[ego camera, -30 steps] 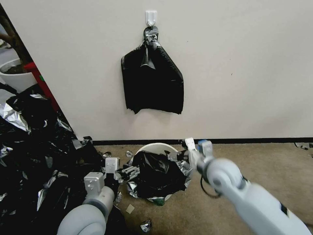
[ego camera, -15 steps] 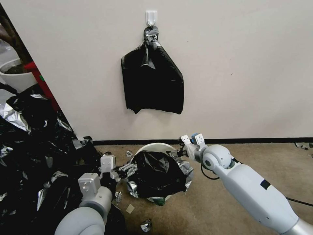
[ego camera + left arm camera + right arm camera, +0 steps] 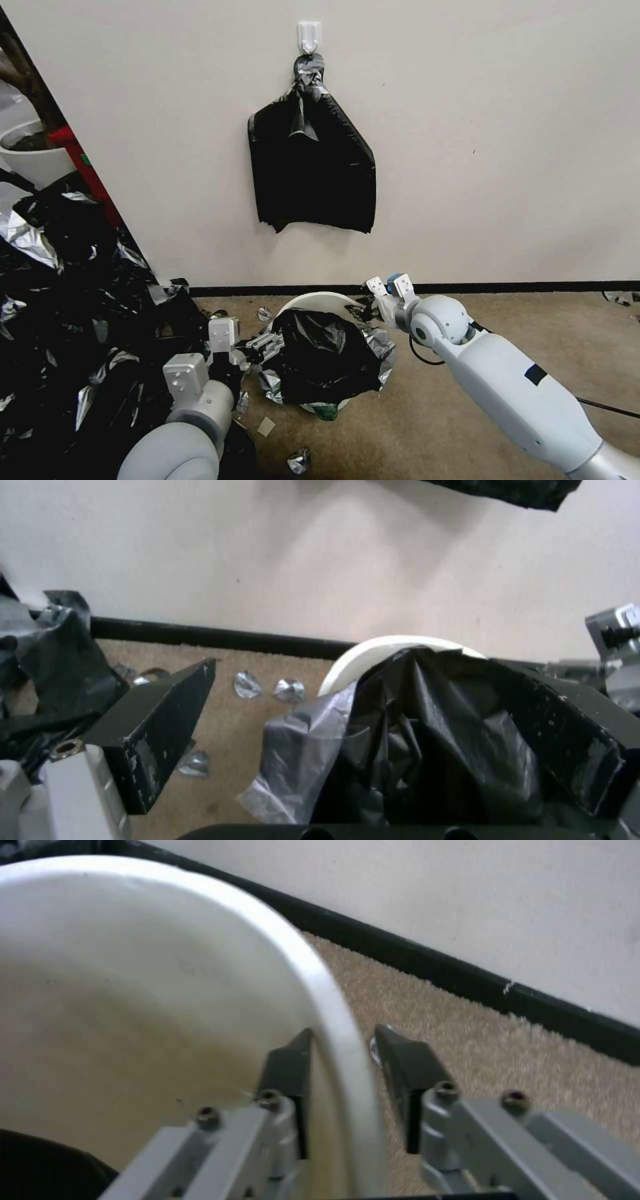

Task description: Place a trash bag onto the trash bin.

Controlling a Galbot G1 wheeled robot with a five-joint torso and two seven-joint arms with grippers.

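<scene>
My right end effector [image 3: 340,1080] straddles trash bin [image 3: 167,965] rim, closing, steadying it; left end effector [image 3: 373,740], spread wide, brackets trash bag [image 3: 433,740] at lower centre.

- One trash bin [image 3: 319,301] stood on the carpet.
- One trash bag [image 3: 327,357] lay over it.
- One black bundle [image 3: 311,170] hung from one wall hook [image 3: 309,35].
- Two grippers showed: left gripper [image 3: 263,347], right gripper [image 3: 340,1090].
- One white planter [image 3: 30,157] stood behind.

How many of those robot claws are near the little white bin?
2. The left gripper is by the trash bin's left side, against the trash bag; the right gripper straddles its rim.
</scene>
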